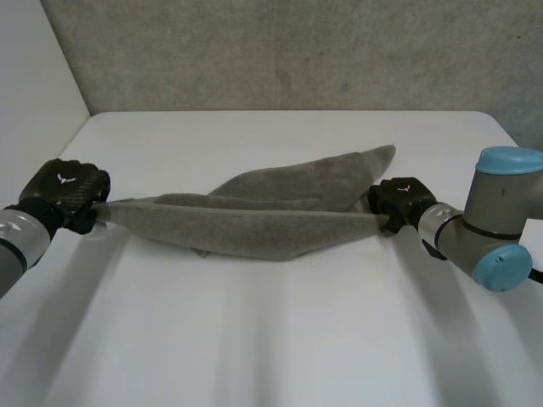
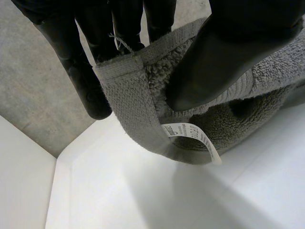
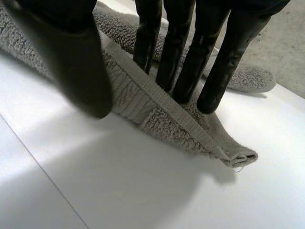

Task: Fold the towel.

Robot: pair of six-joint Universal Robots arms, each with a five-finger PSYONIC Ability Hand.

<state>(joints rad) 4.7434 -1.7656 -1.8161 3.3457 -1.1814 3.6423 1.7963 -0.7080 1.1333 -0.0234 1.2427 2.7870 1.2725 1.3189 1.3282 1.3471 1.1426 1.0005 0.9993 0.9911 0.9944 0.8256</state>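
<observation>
A grey towel [image 1: 254, 222] is stretched between the left robot hand [image 1: 66, 193] and the right robot hand [image 1: 399, 202] over the white desk [image 1: 271, 339]. Its near long edge is drawn into a taut line between them. The rest trails back and lies on the desk, with one far corner pointed toward the grey wall [image 1: 280, 51].

The left robot hand is closed on the towel's left end. In the left wrist view the hemmed corner is pinched between the thumb and the fingers [image 2: 95, 43], and a white label [image 2: 190, 134] hangs from the hem below.

The right robot hand is partly open around the right end. Its fingers [image 3: 181, 57] are laid along the hem with the thumb opposite. The cloth lies between them, not clamped, and the contact itself is partly hidden. The towel's corner sticks out past those fingertips.
</observation>
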